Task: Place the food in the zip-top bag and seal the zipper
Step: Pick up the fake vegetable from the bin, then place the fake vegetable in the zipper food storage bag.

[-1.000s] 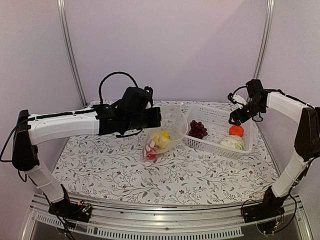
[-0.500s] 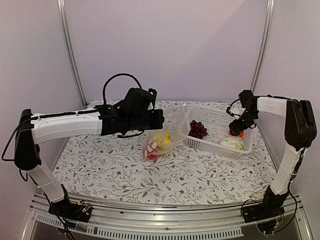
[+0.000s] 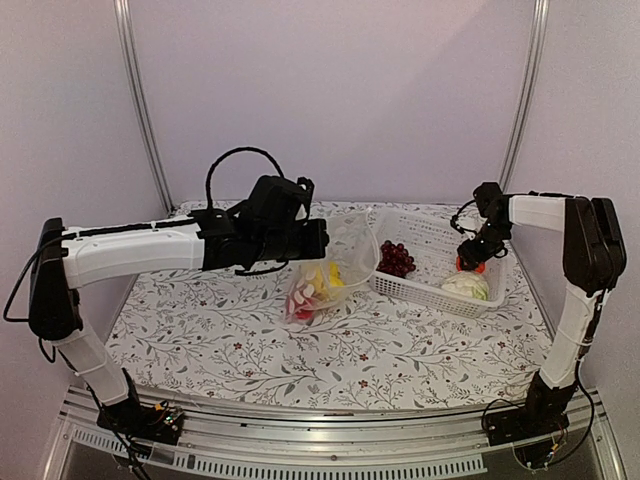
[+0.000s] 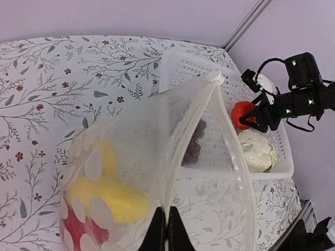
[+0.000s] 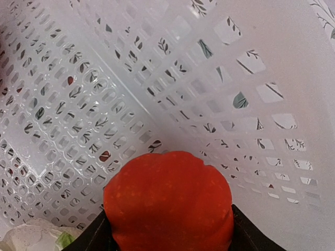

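My left gripper (image 3: pixel 320 240) (image 4: pixel 166 230) is shut on the rim of the clear zip-top bag (image 3: pixel 335 262) (image 4: pixel 157 130) and holds its mouth up and open. The pale zipper strip (image 4: pixel 180 151) runs up from the fingers. Two yellow pieces (image 4: pixel 112 196) (image 3: pixel 325 275) and a red pepper (image 4: pixel 78 235) lie inside the bag. My right gripper (image 3: pixel 470 258) (image 5: pixel 167 230) is low in the white basket (image 3: pixel 430 235) (image 5: pixel 157 78), shut on the orange fruit (image 5: pixel 167 204) (image 4: pixel 242 114). The grape bunch (image 3: pixel 395 258) and cabbage (image 3: pixel 465 286) (image 4: pixel 256 150) lie in the basket.
The basket stands at the back right of the flowered tablecloth (image 3: pixel 300 360), right beside the bag. Metal frame posts (image 3: pixel 140 100) rise at the back corners, with plain walls behind.
My right gripper has dropped into the basket and closed round the orange fruit. My left arm has shifted slightly right with the bag.
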You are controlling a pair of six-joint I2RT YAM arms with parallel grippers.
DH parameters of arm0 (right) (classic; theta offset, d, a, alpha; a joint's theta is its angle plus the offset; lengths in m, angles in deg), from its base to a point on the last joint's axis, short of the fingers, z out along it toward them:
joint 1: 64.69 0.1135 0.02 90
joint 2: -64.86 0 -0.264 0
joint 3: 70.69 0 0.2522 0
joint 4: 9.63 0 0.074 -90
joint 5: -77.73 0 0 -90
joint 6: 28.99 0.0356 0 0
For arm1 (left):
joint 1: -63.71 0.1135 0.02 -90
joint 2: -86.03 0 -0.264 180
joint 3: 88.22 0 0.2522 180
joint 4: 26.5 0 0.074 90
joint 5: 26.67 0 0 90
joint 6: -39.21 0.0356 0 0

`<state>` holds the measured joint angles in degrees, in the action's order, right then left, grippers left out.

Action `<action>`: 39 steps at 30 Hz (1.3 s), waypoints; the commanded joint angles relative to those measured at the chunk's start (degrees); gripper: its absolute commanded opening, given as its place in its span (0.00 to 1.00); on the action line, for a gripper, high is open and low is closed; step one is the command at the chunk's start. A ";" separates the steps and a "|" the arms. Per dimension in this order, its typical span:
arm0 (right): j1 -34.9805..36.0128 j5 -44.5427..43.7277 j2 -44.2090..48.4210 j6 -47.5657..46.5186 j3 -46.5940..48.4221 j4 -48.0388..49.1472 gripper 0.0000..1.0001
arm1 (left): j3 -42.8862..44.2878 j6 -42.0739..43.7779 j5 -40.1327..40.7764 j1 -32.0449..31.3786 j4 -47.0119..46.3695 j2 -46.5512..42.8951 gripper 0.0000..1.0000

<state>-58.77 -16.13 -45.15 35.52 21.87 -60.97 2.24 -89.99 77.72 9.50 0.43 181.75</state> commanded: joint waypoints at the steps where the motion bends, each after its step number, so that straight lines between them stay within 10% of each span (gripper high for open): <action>1: -0.35 0.70 2.85 0.45 -0.05 -0.57 0.55 | 1.42 0.35 0.15 0.95 1.08 0.51 0.00; 18: 2.33 48.45 21.42 2.38 6.16 -8.85 0.44 | 3.19 0.51 1.03 1.04 2.56 1.49 0.00; 39: 21.89 54.86 9.89 6.51 15.68 -4.70 0.54 | 2.51 -0.09 1.26 1.04 3.78 0.45 0.00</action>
<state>-38.82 41.29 -32.08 40.13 34.79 -67.59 4.21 -89.91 78.77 9.52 2.79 182.51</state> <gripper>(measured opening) 0.634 0.004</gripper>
